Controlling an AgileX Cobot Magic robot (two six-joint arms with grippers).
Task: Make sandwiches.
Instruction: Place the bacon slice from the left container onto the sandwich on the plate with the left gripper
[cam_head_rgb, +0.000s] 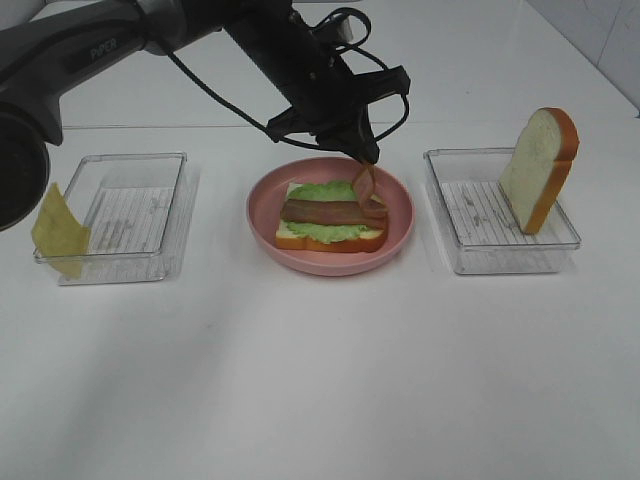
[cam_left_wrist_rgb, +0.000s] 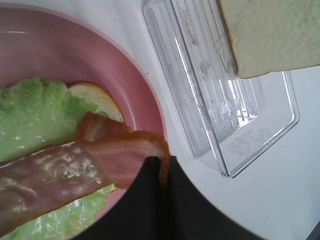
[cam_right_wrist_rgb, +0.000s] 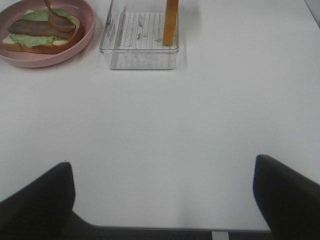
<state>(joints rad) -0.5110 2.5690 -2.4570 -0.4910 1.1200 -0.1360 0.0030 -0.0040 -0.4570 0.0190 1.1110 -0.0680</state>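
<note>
Sandwich (cam_head_rgb: 320, 228) sits on pink plate (cam_head_rgb: 330, 265), white table (cam_head_rgb: 320, 380); wall (cam_head_rgb: 600, 30) perhaps tiled.

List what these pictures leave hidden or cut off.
- The right gripper: absent from the exterior high view; its wrist view shows only two open fingers.
- The bacon strip: gripped end hidden between the left gripper's shut fingers, left wrist view.
- The bread slice: upper part cut off by the right wrist view's edge.
- The cheese slice: seen only in the exterior high view; inside or outside the left tray unclear.
</note>
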